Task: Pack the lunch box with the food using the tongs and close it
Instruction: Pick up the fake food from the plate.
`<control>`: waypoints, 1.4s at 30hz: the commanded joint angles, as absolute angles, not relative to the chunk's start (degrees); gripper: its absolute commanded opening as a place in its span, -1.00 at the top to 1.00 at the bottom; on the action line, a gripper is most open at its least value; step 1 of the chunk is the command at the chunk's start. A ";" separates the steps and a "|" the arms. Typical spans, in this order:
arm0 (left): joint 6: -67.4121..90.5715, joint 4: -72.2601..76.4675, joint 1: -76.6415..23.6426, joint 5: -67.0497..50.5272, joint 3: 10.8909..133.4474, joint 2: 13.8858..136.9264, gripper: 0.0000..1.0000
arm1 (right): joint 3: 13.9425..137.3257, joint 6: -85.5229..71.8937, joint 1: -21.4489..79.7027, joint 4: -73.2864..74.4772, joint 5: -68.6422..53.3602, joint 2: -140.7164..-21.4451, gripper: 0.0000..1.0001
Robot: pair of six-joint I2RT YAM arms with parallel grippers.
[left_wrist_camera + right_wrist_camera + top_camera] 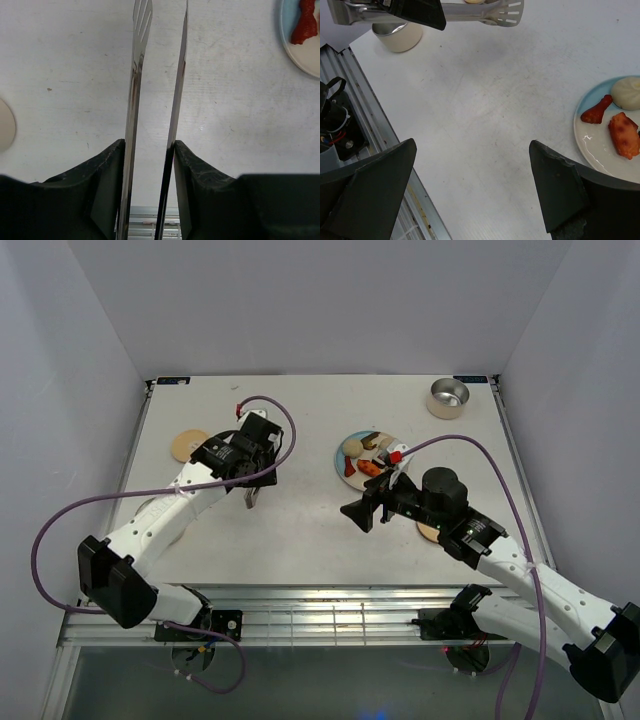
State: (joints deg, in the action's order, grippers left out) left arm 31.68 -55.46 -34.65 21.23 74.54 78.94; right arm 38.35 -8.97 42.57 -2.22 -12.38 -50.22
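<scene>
Held the tongs in left gripper, narrowly parted, tips empty. Saw plate right of tips, white table, grey walls.

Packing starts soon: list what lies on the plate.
On the plate: a pale dumpling, a red piece and an orange piece. From above, the right arm covers its near-right edge, so more may lie there.

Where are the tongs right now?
In the left wrist view, the tongs sit clamped in the left gripper, tips pointing out over the table, left of the plate.
</scene>
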 commanded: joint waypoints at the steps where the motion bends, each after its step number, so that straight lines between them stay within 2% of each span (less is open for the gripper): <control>1: 29.62 -56.69 -36.56 20.04 78.57 79.80 -0.04 | 38.23 -8.79 42.89 -3.52 -12.57 -48.17 -0.99; 9: 28.21 -55.38 -45.69 21.44 90.16 91.92 -0.04 | 37.71 -9.05 42.89 -1.50 -10.29 -43.69 -0.99; 20: 23.20 -47.46 -46.49 17.84 100.27 104.67 -0.13 | 36.39 -8.61 42.89 4.04 -7.65 -30.50 -0.99; 42: 19.95 -41.22 -46.76 20.04 103.89 113.82 -0.22 | 35.68 -8.35 42.89 4.39 -7.47 -25.14 -0.99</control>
State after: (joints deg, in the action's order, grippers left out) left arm 20.21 -43.09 -46.63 19.07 101.78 113.45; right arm 35.77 -8.78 42.57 5.06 -8.64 -26.28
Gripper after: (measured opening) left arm 0.611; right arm 0.995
